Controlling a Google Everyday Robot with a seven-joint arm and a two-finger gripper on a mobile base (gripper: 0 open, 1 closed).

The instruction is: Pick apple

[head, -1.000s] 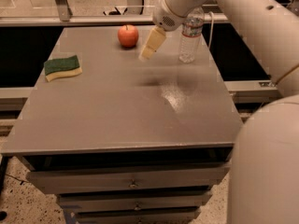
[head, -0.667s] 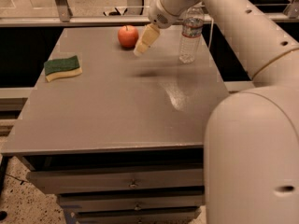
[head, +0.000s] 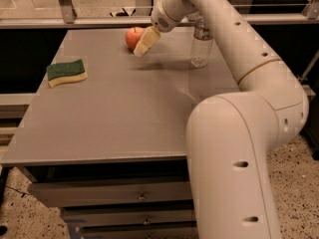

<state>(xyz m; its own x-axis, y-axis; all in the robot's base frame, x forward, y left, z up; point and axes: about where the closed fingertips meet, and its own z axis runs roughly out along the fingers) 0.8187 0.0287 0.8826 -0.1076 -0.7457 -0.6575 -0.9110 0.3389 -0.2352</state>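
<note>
Here, in the camera view, the grey table (head: 114, 113) carries three things. The apple (head: 131, 36) sits at the far edge, left of the middle. A clear bottle (head: 201, 44) stands upright and well to the right of it; whether the bottle holds anything cannot be told. A green and yellow sponge (head: 66, 72) lies flat near the left edge. Under the tabletop, the drawers (head: 124, 195) are closed.

The gripper (head: 140, 50) hangs tilted just above the table, its tip pointing down and left. It covers the apple's right edge in this view, and contact cannot be confirmed. Whether it is released or clenched cannot be told.

Compared with a second ago, the gripper has shifted left, from midway between bottle and apple to right against the apple. The arm (head: 234, 44) now fills more of the right foreground. Apple, bottle and sponge lie where they were.
</note>
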